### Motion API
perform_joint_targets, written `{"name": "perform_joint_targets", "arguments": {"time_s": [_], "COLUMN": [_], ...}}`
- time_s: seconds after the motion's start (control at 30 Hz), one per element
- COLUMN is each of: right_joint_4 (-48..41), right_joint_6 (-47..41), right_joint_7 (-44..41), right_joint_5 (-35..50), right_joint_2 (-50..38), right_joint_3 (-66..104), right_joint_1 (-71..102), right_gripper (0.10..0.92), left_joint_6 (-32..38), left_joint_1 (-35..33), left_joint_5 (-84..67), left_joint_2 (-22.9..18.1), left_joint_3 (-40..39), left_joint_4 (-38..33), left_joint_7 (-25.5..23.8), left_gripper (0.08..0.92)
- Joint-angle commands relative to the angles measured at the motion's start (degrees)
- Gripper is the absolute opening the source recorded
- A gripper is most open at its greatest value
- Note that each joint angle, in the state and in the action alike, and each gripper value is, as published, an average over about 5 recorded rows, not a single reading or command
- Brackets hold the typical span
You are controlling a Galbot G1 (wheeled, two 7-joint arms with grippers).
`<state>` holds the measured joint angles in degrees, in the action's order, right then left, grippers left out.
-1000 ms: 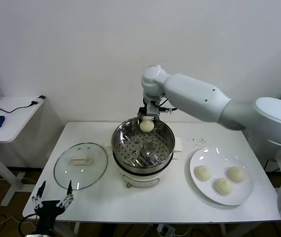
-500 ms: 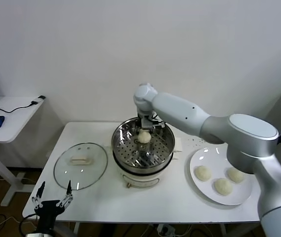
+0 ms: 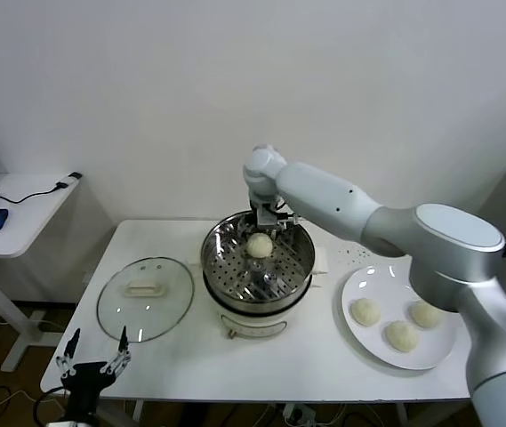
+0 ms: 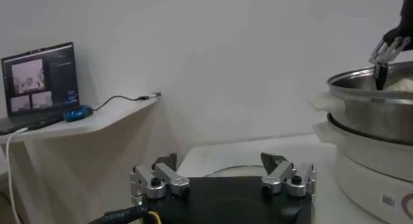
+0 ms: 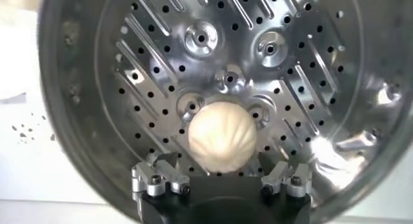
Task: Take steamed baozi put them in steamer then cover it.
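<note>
Bun (image 3: 260, 245) one sits in our steamer (image 3: 299, 267), right gripper (image 5: 221, 177) open above it; three buns (image 3: 401, 334) and lid (image 3: 145, 298) remain.

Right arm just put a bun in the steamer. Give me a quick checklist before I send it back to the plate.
1. Right gripper open, clear of the baozi: ok.
2. Baozi resting on the steamer floor: ok.
3. Three buns waiting on the plate: ok.
4. Cover lying on the table beside the steamer, off it: ok.
5. Left gripper open, parked at the table's near edge: ok.
</note>
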<state>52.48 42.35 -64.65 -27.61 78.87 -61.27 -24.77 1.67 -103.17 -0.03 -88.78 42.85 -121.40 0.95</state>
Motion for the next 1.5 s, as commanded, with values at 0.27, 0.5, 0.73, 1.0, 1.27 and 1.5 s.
{"name": "perform_joint_targets", "arguments": {"time_s": [0.27, 0.5, 0.73, 1.0, 1.27, 1.5], "right_joint_4": [17.7, 20.3, 21.6, 23.5, 21.7, 18.0], "right_joint_6": [-32.2, -55.1, -58.8, -58.2, -58.3, -58.5], "right_joint_7": [7.5, 10.4, 7.8, 3.5, 4.7, 6.0], "right_joint_5": [43.2, 61.2, 62.6, 51.9, 45.2, 43.9], "right_joint_2": [-20.7, -31.4, -39.9, -44.5, -44.0, -40.8], "right_joint_3": [-24.9, -28.1, -30.8, -25.0, -15.4, -9.8], "right_joint_1": [-23.4, -24.0, -20.9, -7.6, 6.2, 12.4], "right_gripper": [0.823, 0.823, 0.823, 0.823, 0.823, 0.823], "left_joint_6": [0.2, 0.5, 0.4, 0.3, 0.5, 0.5], "left_joint_1": [-0.7, -1.1, -1.2, -1.3, -1.8, -1.9], "left_joint_5": [-0.8, -1.0, -1.1, -0.5, -0.4, -0.4], "left_joint_2": [-0.2, -0.3, -0.2, -0.4, -0.7, -0.8], "left_joint_3": [-0.3, -0.4, -0.4, -0.8, -0.6, -0.6], "left_joint_4": [-0.7, -1.2, -1.5, -1.5, -1.0, -0.7], "left_joint_7": [0.1, 0.1, 0.0, 0.0, 0.1, 0.0], "left_gripper": [0.823, 0.823, 0.823, 0.823, 0.823, 0.823]}}
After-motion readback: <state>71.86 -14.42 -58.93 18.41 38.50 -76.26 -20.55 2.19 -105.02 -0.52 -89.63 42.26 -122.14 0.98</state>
